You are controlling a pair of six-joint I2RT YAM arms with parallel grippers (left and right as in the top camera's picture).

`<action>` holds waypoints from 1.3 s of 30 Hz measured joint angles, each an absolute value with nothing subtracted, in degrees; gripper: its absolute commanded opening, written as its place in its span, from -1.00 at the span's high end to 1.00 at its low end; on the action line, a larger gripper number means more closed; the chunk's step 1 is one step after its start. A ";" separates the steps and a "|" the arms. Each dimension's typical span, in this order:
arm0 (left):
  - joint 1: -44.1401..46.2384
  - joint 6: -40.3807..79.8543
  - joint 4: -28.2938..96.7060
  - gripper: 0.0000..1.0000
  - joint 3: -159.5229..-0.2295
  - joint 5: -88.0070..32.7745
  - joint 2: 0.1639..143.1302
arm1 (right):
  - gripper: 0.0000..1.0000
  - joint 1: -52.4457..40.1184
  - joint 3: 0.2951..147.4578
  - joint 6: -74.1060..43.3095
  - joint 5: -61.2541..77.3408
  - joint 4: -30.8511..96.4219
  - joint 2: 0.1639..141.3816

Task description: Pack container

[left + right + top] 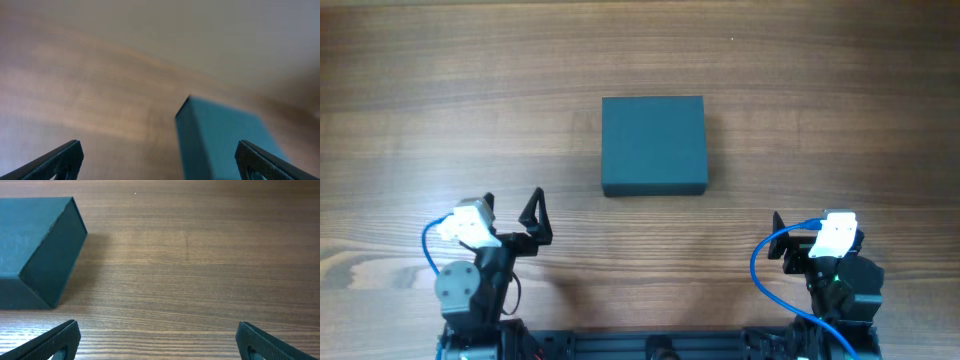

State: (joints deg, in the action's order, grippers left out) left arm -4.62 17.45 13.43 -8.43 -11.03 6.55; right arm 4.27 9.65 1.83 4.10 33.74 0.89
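**Item 1: container** (653, 145). One dark teal rectangular box with matte, plain faces and its top closed flat. It rests on the table (420, 100) at mid-width, on the far side of both arms and apart from each. In the right wrist view it sits at the upper left with a corner edge toward the camera. In the left wrist view it is ahead and to the right, and blurred.

**Item 2: left gripper** (157, 150). Black fingers are spread wide with nothing between them. It is near the table's front edge, left of the box.

**Item 3: right gripper** (157, 327). Black fingers are spread wide over bare wood, holding nothing. It is at the front right, well apart from the box.

**Item 4: blue cable**. One loop on the left arm (425, 250) and one on the right arm (765, 275).

**Surface:** brown wood grain.
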 measured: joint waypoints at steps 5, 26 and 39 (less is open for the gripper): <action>-3.36 14.68 14.44 -0.99 -4.73 -7.31 0.99 | -0.99 4.27 9.65 1.83 4.12 33.74 0.89; -2.68 -5.98 14.55 -0.99 -4.71 -2.81 0.80 | -0.99 4.29 9.65 1.83 4.12 33.74 0.89; -2.68 -6.00 14.55 -1.00 -4.71 -2.81 0.80 | -1.00 4.29 9.65 1.83 4.12 33.74 0.89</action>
State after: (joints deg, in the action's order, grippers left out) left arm -2.68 -6.00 14.55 -4.71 -2.81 0.80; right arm 4.29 9.65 1.83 4.12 33.74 0.89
